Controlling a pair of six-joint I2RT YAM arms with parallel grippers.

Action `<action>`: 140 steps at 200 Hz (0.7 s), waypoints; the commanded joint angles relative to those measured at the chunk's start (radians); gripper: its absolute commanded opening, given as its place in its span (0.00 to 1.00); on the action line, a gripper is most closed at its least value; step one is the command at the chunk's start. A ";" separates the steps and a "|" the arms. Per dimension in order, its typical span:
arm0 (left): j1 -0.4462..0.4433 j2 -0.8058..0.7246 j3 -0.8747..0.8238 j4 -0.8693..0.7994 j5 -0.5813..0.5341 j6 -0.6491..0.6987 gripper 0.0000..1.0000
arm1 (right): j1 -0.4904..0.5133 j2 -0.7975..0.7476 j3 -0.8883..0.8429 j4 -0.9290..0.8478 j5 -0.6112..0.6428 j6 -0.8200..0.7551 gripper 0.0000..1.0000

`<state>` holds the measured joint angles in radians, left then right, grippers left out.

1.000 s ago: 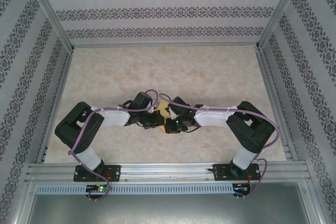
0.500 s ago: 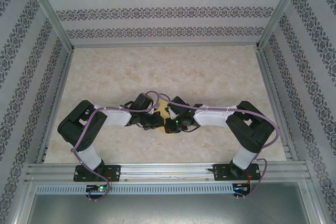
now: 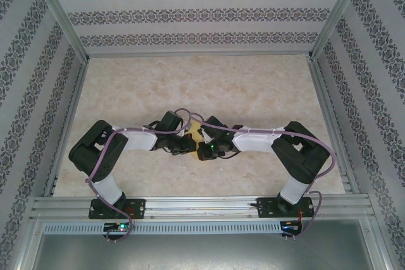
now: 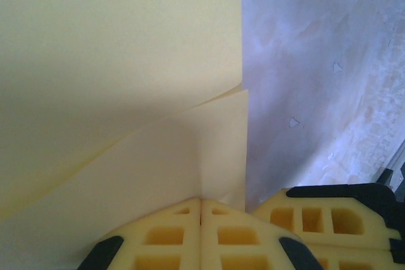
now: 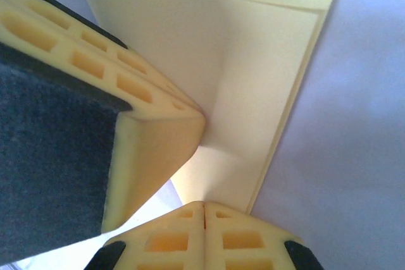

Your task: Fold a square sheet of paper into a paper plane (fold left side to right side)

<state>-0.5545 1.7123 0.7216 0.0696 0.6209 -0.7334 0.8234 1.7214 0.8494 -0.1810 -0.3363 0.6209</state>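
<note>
From overhead, both arms reached inward and met near the middle of the marbled bench point(image 3: 253, 93). Only a thin yellow sliver of the square sheet of paper point(image 3: 195, 135) showed between their dark wrists. A small green light point(image 3: 211, 150) glowed on the right wrist, and purple cables point(image 3: 183, 112) looped over both forearms. Banded, ornamented wallpaper point(image 3: 190, 14) lined the enclosure's walls.

The wrist cameras gave what the high view could not. In the left wrist's view, the left end effector point(image 4: 200, 202) had its yellow foam fingers point(image 4: 164, 238) pressed together, pressing on the paper. The paper rose from the tips in two layers, a large upper leaf and a lower flap whose edges ran close together along the right side. Another foam finger point(image 4: 316, 219) sat just beside the left one, at the lower right, over bare bench.

In the right wrist's view, the right end effector point(image 5: 204, 205) was likewise closed tight on the paper, which puckered into a soft crease just above its tips. The left arm's foam finger point(image 5: 152, 124) crowded in from the left, touching the sheet. A folded-over band ran along the paper's top and right edges.
</note>
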 commanded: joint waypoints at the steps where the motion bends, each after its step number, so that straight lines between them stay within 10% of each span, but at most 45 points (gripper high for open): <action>1: 0.062 0.019 0.002 -0.096 -0.139 0.058 0.06 | 0.016 0.075 -0.055 -0.166 0.125 -0.021 0.00; 140: 0.211 -0.018 -0.006 -0.109 -0.149 0.137 0.06 | 0.022 0.083 -0.044 -0.187 0.115 -0.028 0.00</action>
<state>-0.4133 1.7061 0.7322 0.0231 0.6296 -0.6483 0.8341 1.7309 0.8574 -0.1490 -0.2996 0.6189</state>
